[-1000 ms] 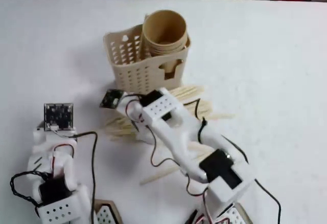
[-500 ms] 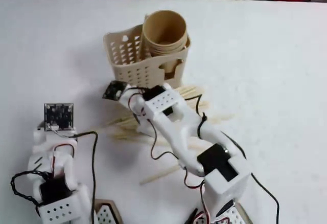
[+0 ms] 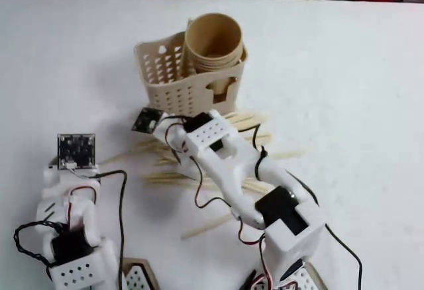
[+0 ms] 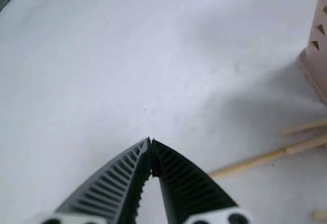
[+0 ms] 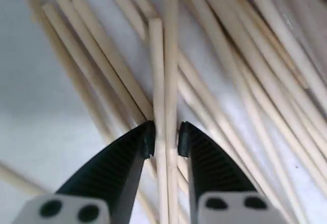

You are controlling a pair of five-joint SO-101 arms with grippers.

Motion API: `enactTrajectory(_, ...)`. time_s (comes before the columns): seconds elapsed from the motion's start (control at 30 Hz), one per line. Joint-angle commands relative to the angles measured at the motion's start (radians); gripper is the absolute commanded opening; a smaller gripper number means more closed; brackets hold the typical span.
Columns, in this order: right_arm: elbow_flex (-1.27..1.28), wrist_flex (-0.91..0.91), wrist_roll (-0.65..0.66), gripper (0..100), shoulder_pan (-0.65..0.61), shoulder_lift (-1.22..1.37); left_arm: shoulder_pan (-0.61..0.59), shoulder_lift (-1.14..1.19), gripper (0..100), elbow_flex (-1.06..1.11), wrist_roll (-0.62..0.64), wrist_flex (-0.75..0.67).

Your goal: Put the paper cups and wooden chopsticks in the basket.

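Observation:
A cream perforated basket [image 3: 173,81] stands at the table's middle back, with stacked paper cups [image 3: 213,38] upright inside it. Wooden chopsticks [image 3: 159,174] lie scattered on the table just in front of the basket. My right arm [image 3: 225,164] stretches over that pile. In the right wrist view my right gripper [image 5: 165,139] is down in the chopsticks [image 5: 163,81], its black fingers closed against two sticks that run between the tips. My left gripper [image 4: 150,142] is shut on nothing, over bare table at the front left. A basket corner [image 4: 318,55] and a few chopsticks [image 4: 265,157] lie beyond it.
The white table [image 3: 344,78] has free room to the right and to the left of the basket. My left arm [image 3: 69,210] sits at the front left corner. One stray chopstick [image 3: 205,227] lies nearer the front, beside my right arm.
My right arm's wrist has shifted slightly toward the basket. The chopsticks on the left of the pile have spread apart, some sliding farther left. My left arm has kept still.

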Motion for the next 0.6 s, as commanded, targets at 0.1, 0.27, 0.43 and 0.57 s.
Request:
enactTrajectory(0.1, -0.009, 0.065, 0.008, 1.5, -0.002, -0.015, -0.001, -0.01, 2, -0.038, -0.005, -0.005)
enactTrajectory(0.27, -0.005, 0.15, 0.008, 1.8, -0.002, -0.13, -0.001, -0.01, 2, -0.038, -0.006, -0.005)
enactTrajectory(0.43, -0.005, 0.246, 0.008, 1.8, -0.002, -0.266, -0.001, -0.01, 2, -0.038, -0.006, -0.005)
enactTrajectory(0.57, -0.005, 0.32, 0.008, 1.8, -0.002, -0.357, -0.001, -0.01, 2, -0.038, -0.006, -0.005)
